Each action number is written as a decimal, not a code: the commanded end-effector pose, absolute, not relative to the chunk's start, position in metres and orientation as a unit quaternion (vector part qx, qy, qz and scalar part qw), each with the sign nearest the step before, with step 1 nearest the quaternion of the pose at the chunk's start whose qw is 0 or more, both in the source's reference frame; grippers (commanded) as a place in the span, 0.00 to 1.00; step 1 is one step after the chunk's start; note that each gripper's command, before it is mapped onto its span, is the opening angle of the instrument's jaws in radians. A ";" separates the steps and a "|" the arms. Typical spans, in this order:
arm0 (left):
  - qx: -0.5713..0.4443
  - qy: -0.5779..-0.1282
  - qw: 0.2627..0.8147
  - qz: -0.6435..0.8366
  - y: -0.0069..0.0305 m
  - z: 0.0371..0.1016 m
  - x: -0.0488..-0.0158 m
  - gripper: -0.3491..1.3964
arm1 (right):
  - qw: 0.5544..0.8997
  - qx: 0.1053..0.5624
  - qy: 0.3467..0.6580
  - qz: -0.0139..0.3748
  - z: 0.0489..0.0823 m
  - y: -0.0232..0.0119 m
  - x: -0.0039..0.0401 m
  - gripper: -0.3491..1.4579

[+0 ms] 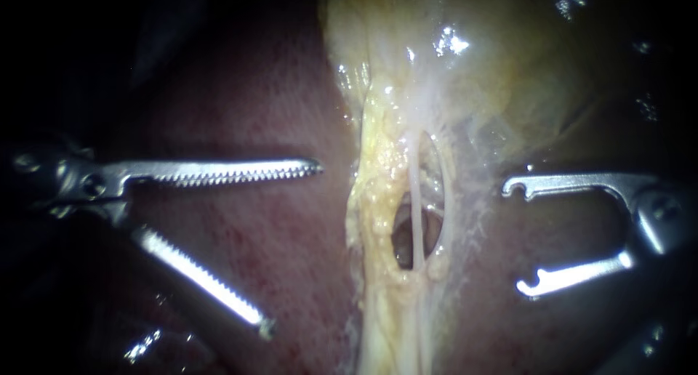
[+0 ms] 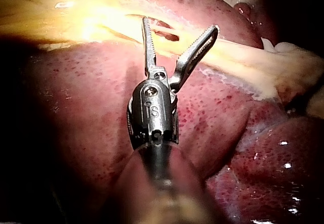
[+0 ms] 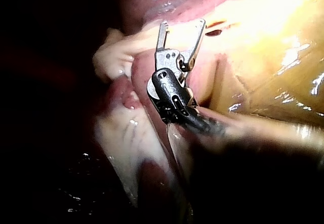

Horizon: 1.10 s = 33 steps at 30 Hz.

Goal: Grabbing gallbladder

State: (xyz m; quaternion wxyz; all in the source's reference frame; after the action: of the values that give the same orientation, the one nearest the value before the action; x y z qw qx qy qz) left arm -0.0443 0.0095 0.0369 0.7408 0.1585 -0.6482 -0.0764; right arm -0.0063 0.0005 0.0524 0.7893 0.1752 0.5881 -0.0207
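The gallbladder [image 1: 502,62] is the pale yellowish sac at the top of the endoscope view, narrowing into a fatty yellow strand [image 1: 378,200] with thin pale tubes [image 1: 416,208] crossing a dark window. My left instrument [image 1: 291,244] comes in from the left with long toothed jaws spread wide over the red liver [image 1: 247,113], holding nothing and well short of the strand. My right instrument [image 1: 512,237] stands open to the right of the strand, its two hooked jaws gripping nothing. The left instrument [image 2: 179,29] and right instrument [image 3: 179,29] show open jaws in their wrist views too.
Red liver [image 2: 76,123] surrounds the strand on both sides. The yellow strand [image 2: 253,62] runs just ahead of the left jaws in the left wrist view. Pale folded tissue [image 3: 114,57] lies beside the right instrument.
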 end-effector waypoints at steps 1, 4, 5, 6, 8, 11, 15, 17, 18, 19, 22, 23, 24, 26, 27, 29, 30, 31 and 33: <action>0.159 -0.649 0.740 -0.075 0.0095 0.0369 -0.0441 0.90 | 0.789 0.175 0.588 -0.021 0.0524 0.0005 -0.0064 0.52; 0.162 -0.649 0.739 -0.074 0.0095 0.0365 -0.0435 0.90 | 0.789 0.175 0.588 -0.021 0.0524 0.0005 -0.0064 0.52; 0.160 -0.650 0.739 -0.072 0.0095 0.0363 -0.0433 0.90 | 0.789 0.175 0.588 -0.021 0.0524 0.0005 -0.0064 0.52; 0.161 -0.649 0.739 -0.075 0.0094 0.0362 -0.0433 0.88 | 0.789 0.175 0.588 -0.021 0.0524 0.0005 -0.0064 0.52; 0.155 -0.643 0.745 -0.092 0.0093 0.0360 -0.0433 0.88 | 0.789 0.175 0.588 -0.021 0.0525 0.0005 -0.0064 0.52; 0.153 -0.635 0.749 -0.109 0.0093 0.0359 -0.0434 0.88 | 0.789 0.175 0.588 -0.021 0.0524 0.0005 -0.0064 0.52; 0.159 -0.615 0.761 -0.135 0.0094 0.0358 -0.0432 0.82 | 0.789 0.175 0.588 -0.021 0.0525 0.0006 -0.0064 0.52; 0.169 -0.605 0.764 -0.146 0.0095 0.0359 -0.0432 0.78 | 0.789 0.175 0.588 -0.021 0.0525 0.0006 -0.0063 0.52; 0.174 -0.598 0.766 -0.158 0.0097 0.0360 -0.0433 0.75 | 0.789 0.175 0.588 -0.021 0.0525 0.0006 -0.0064 0.52; 0.175 -0.593 0.768 -0.167 0.0098 0.0362 -0.0434 0.74 | 0.789 0.175 0.588 -0.021 0.0525 0.0006 -0.0064 0.52; 0.182 -0.580 0.771 -0.192 0.0103 0.0368 -0.0438 0.72 | 0.789 0.175 0.588 -0.021 0.0525 0.0005 -0.0064 0.52; 0.185 -0.576 0.771 -0.198 0.0105 0.0371 -0.0440 0.71 | 0.789 0.175 0.588 -0.021 0.0525 0.0005 -0.0064 0.52; 0.191 -0.569 0.772 -0.207 0.0107 0.0374 -0.0441 0.70 | 0.789 0.175 0.588 -0.021 0.0525 0.0006 -0.0064 0.52; 0.202 -0.557 0.774 -0.224 0.0109 0.0379 -0.0444 0.68 | 0.789 0.175 0.588 -0.021 0.0525 0.0006 -0.0064 0.52; 0.207 -0.549 0.776 -0.231 0.0111 0.0382 -0.0447 0.67 | 0.789 0.175 0.588 -0.021 0.0525 0.0006 -0.0064 0.52; 0.213 -0.536 0.779 -0.247 0.0112 0.0387 -0.0451 0.65 | 0.789 0.175 0.588 -0.021 0.0525 0.0006 -0.0064 0.52; 0.217 -0.530 0.779 -0.254 0.0112 0.0389 -0.0453 0.63 | 0.789 0.175 0.588 -0.021 0.0525 0.0006 -0.0064 0.52; 0.224 -0.523 0.778 -0.266 0.0112 0.0392 -0.0456 0.61 | 0.789 0.175 0.588 -0.021 0.0525 0.0006 -0.0064 0.52; 0.233 -0.511 0.777 -0.283 0.0112 0.0395 -0.0460 0.58 | 0.789 0.175 0.588 -0.021 0.0525 0.0006 -0.0064 0.52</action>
State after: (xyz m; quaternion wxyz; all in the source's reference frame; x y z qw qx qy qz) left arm -0.0463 0.0111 0.0397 0.7790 0.2363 -0.5024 -0.2914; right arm -0.0064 0.0006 0.0525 0.7893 0.1751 0.5881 -0.0206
